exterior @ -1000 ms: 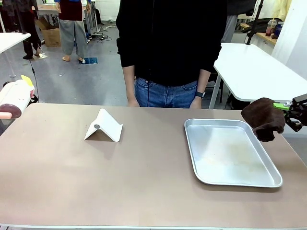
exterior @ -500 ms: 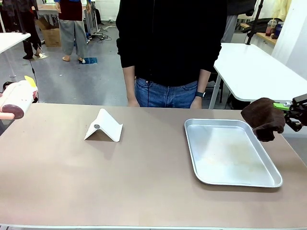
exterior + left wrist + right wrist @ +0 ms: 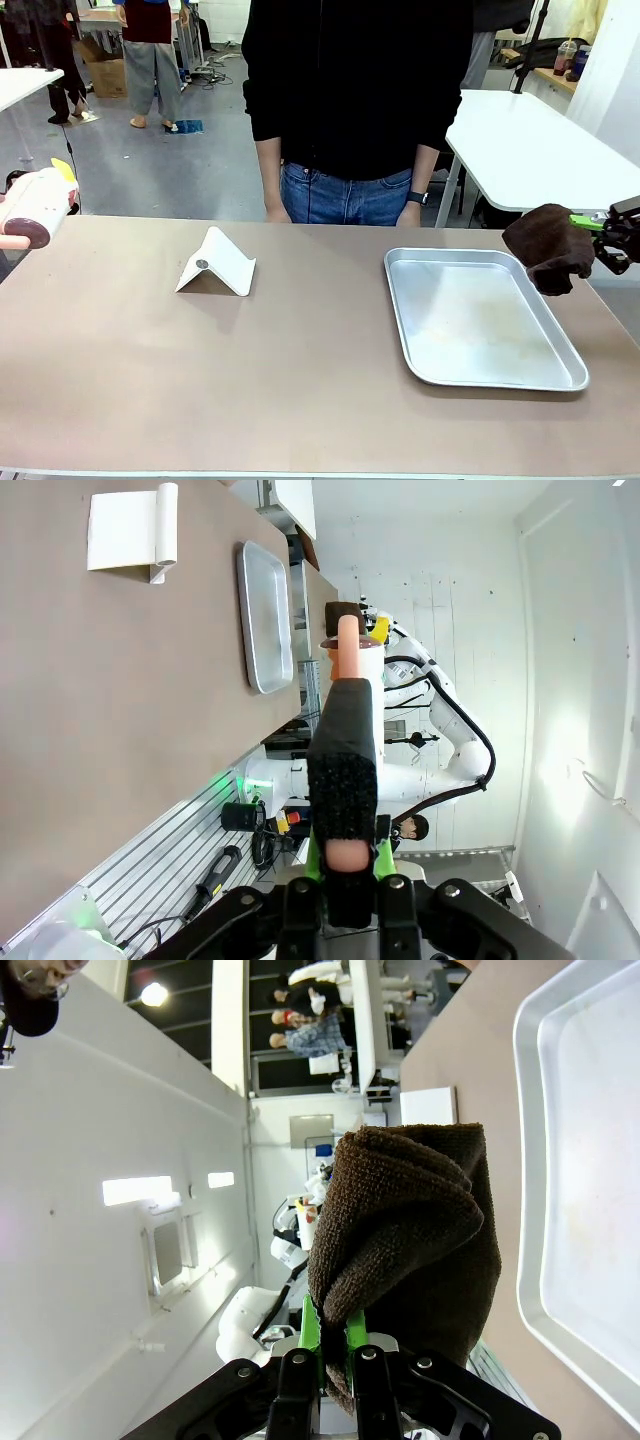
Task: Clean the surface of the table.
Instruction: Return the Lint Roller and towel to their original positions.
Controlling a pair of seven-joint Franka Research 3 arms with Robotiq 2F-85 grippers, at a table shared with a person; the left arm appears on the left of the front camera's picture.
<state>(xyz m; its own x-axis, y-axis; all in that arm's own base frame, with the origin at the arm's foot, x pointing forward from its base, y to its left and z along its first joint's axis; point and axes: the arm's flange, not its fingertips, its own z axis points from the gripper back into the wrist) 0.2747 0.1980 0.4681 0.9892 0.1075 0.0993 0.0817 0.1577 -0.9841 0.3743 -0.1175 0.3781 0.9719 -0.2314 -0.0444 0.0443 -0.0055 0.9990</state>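
The taupe table (image 3: 300,390) spreads across the front view. Beyond its right edge my right gripper (image 3: 603,236) is shut on a bunched brown cloth (image 3: 546,246), held in the air beside the tray. In the right wrist view the cloth (image 3: 410,1230) hangs from the gripper (image 3: 328,1345) over the table (image 3: 480,1090). At the far left my left gripper is shut on a white and pink bottle-like thing (image 3: 32,205), held above the table's left edge. The left wrist view has this gripper (image 3: 345,862) clamped on the thing's black handle (image 3: 346,650).
A shiny metal tray (image 3: 400,312) lies on the right half of the table. A white folded stand (image 3: 217,263) sits at the back left. A person in a black top stands at the far edge, hands (image 3: 408,215) down near it. A white table (image 3: 530,150) stands behind.
The white and pink thing in my left gripper has barely moved. The right gripper and the cloth have stayed still.
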